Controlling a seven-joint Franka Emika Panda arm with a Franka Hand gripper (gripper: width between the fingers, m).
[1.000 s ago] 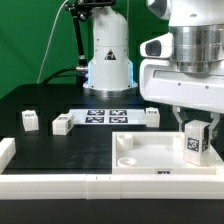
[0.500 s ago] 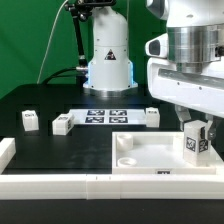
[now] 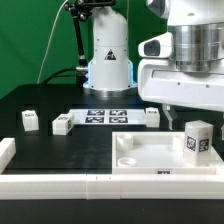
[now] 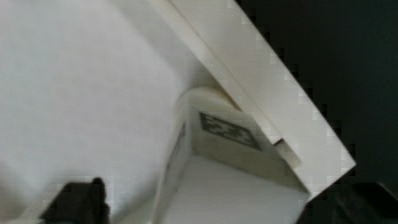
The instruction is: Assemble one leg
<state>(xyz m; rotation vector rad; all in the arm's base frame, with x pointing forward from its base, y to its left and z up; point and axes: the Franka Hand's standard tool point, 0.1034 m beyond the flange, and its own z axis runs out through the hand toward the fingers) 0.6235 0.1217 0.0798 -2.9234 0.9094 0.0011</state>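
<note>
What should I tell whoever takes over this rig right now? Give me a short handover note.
Gripper: hovers just above the leg and holds nothing; it is open.
The leg: upright on the white panel, at its corner on the exterior view's right.
Three spare legs: on the black table, by the marker board.
Done: leg set at the corner.
Left: probably check that it is fully seated; the pictures do not show that.

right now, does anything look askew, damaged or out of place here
Nothing stands out. One leg stands upright at a corner of the white panel. Three more legs sit on the black table beside the marker board, none visibly damaged.
</note>
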